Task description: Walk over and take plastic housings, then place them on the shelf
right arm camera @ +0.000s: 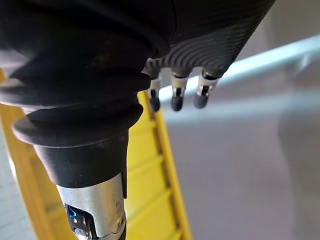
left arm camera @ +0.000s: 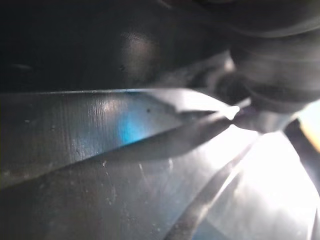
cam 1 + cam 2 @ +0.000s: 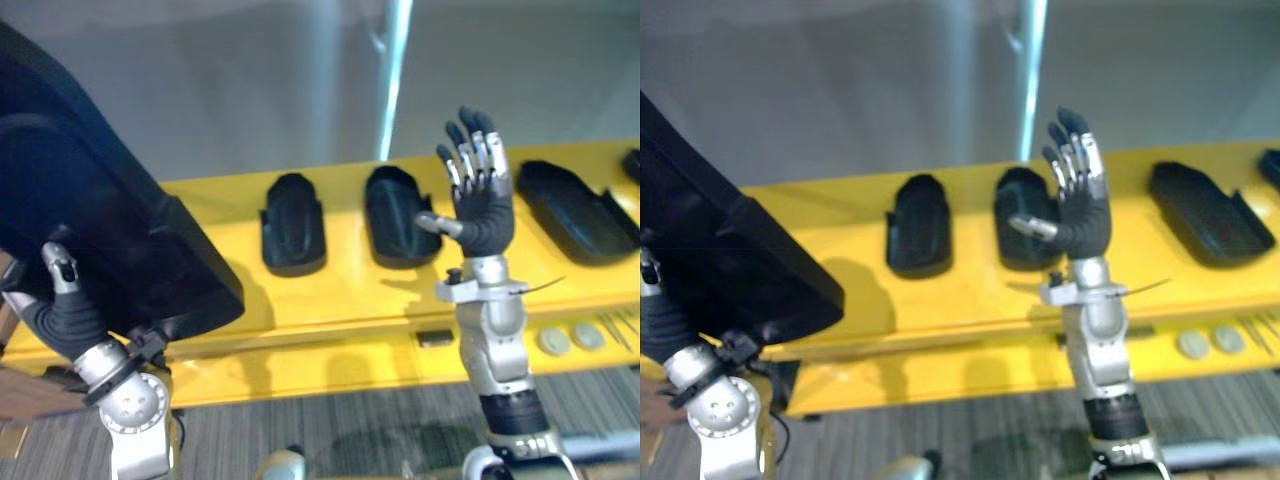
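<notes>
– Where's your housing?
– The large black housing (image 3: 90, 200) rests against your left hand (image 3: 60, 315), near left. You can't tell how that hand grips it. Other housings (image 3: 293, 225) lie in a row on the yellow shelf (image 3: 340, 295).
– And your right hand?
– Your right hand (image 3: 482, 205) is raised before the shelf, fingers straight and spread, holding nothing.

Workshop — yellow shelf (image 3: 340, 290) lined with black housings (image 3: 293, 225).

Dark glossy housing (image 2: 100, 45) v. close, w/ glare.
</notes>
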Robot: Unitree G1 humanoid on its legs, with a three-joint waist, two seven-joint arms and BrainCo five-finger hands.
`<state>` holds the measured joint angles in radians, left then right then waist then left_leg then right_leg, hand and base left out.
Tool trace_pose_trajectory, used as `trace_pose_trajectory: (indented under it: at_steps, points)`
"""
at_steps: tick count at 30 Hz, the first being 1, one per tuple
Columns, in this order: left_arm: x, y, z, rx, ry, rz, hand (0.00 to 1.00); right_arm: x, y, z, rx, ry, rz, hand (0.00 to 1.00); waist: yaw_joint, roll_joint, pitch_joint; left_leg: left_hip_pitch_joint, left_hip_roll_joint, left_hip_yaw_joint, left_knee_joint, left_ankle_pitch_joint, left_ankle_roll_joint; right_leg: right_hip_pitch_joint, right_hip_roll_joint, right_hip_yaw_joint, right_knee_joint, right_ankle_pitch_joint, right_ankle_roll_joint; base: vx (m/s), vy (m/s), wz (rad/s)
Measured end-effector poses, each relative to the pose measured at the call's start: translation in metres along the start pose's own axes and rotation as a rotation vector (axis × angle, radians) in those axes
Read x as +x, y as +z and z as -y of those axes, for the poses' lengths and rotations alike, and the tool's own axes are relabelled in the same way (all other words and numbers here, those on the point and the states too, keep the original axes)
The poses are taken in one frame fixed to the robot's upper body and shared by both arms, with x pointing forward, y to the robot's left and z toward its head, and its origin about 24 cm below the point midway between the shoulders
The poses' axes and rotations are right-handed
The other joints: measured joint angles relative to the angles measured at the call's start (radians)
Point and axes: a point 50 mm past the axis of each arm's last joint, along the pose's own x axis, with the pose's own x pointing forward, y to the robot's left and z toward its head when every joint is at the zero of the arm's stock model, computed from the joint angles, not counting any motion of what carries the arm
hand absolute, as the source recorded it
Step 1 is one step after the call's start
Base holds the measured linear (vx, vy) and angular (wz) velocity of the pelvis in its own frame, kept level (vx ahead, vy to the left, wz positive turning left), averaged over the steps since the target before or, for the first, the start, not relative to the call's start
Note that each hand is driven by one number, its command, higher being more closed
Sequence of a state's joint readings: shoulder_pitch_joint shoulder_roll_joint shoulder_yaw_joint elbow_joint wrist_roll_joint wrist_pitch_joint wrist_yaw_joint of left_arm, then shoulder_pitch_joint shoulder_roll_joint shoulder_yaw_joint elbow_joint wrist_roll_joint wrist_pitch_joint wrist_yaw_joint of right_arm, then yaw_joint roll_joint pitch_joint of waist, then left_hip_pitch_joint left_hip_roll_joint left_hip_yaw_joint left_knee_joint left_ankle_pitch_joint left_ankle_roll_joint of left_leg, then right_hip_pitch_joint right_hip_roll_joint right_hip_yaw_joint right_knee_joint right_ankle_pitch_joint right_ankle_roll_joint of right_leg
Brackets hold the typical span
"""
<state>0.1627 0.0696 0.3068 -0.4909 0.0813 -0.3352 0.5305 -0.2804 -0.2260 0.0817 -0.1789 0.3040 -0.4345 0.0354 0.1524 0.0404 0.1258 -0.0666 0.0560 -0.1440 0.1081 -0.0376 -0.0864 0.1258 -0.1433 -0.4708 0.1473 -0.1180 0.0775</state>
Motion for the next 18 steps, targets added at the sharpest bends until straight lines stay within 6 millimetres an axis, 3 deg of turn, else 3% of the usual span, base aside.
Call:
trace_pose_trajectory:
  at_steps: [2,5,10,12,18]
  points:
    - [-0.001,-0.001,-0.004,0.038,-0.013,-0.01,1.0,0.0,0.001,-0.001,-0.047,-0.01,0.004,0.0,0.003,-0.012,-0.006,0.008,-0.021,-0.027,-0.043,0.031,0.006,0.015,-0.014,-0.025,-0.009,-0.001,0.0,0.06,0.028,0.6]
    - [0.003,-0.003,-0.03,0.222,0.007,-0.005,1.0,-0.001,0.004,0.006,-0.098,-0.071,0.013,0.0,0.004,-0.032,-0.017,0.048,-0.041,-0.029,-0.103,0.056,0.017,0.036,-0.035,-0.028,-0.013,-0.002,-0.002,0.02,0.042,0.2]
    - [0.036,-0.009,-0.073,0.542,-0.003,0.045,1.0,-0.029,0.011,0.04,-0.225,-0.256,-0.04,0.0,-0.008,-0.062,-0.036,0.052,-0.046,0.06,-0.144,0.063,0.037,0.027,-0.06,-0.011,-0.02,-0.009,0.002,-0.04,0.034,-0.09]
    - [0.048,-0.026,-0.093,0.655,-0.016,-0.026,1.0,-0.044,0.012,0.054,-0.278,-0.316,-0.095,0.0,-0.013,-0.062,-0.042,0.074,-0.045,0.116,-0.175,0.076,0.041,0.009,-0.066,0.03,-0.016,-0.006,0.006,-0.01,0.039,-0.38]
    - [0.065,-0.073,-0.125,0.822,-0.094,-0.263,1.0,-0.075,0.024,0.086,-0.408,-0.508,-0.14,0.0,-0.061,-0.065,-0.051,0.087,-0.046,0.202,-0.189,0.081,0.042,-0.038,-0.079,0.106,-0.003,0.011,0.023,0.0,0.039,-0.39]
